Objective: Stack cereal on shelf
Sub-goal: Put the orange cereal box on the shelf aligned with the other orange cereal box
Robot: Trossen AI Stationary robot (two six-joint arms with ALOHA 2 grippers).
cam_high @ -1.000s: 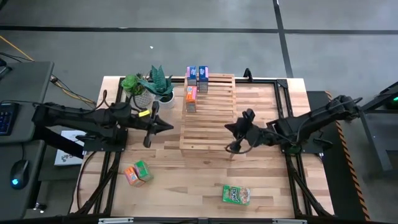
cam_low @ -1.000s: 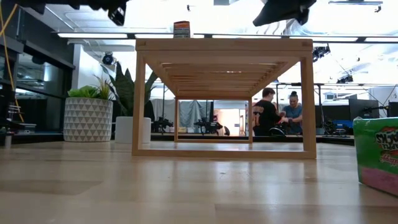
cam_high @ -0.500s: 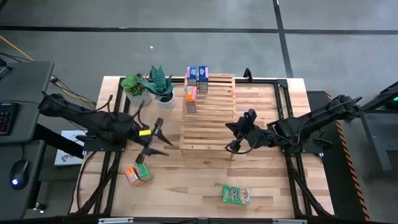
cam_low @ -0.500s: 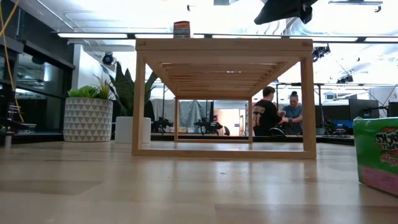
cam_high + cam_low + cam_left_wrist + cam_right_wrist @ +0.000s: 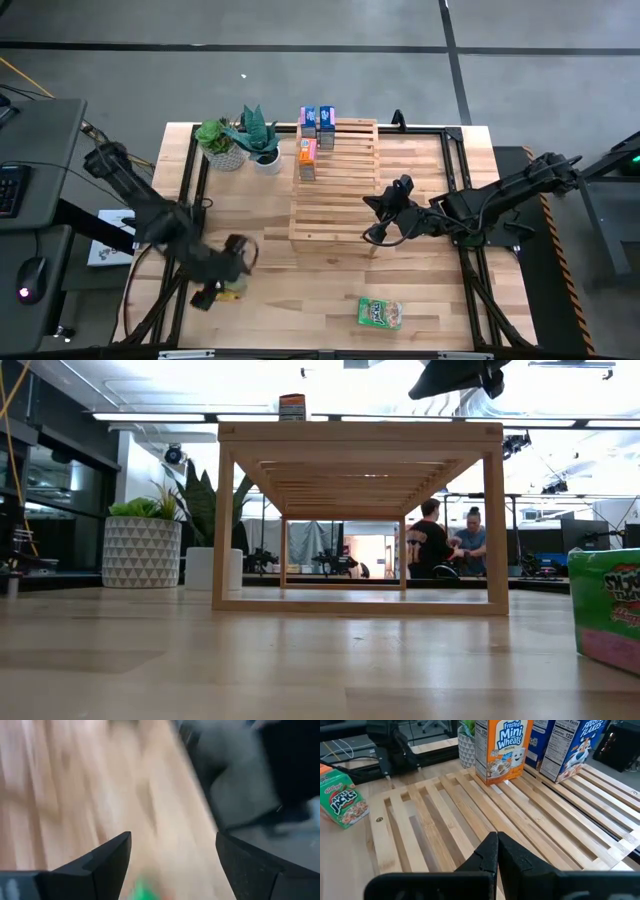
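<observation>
The shelf (image 5: 335, 180) stands mid-table with two blue cereal boxes (image 5: 318, 120) and an orange one (image 5: 307, 158) upright on its far left slats. A green cereal box (image 5: 380, 313) lies flat on the table near the front edge. My left gripper (image 5: 228, 280) hangs open, tipped down, over a green and an orange box (image 5: 230, 291) at the front left and hides most of them. The blurred left wrist view shows a green patch (image 5: 145, 890) between its fingers (image 5: 107, 857). My right gripper (image 5: 375, 228) is shut above the shelf's near right part.
Two potted plants (image 5: 240, 140) stand at the far left beside the shelf. The right wrist view looks over the slats (image 5: 470, 815) to the orange box (image 5: 502, 747) and a green box (image 5: 342, 800). People (image 5: 445, 540) stand in the room behind.
My left gripper has swung from beside the shelf's left edge toward the table's near edge, tipped downward and opened. It now stands over the green and orange boxes at the front left. The boxes have not moved.
</observation>
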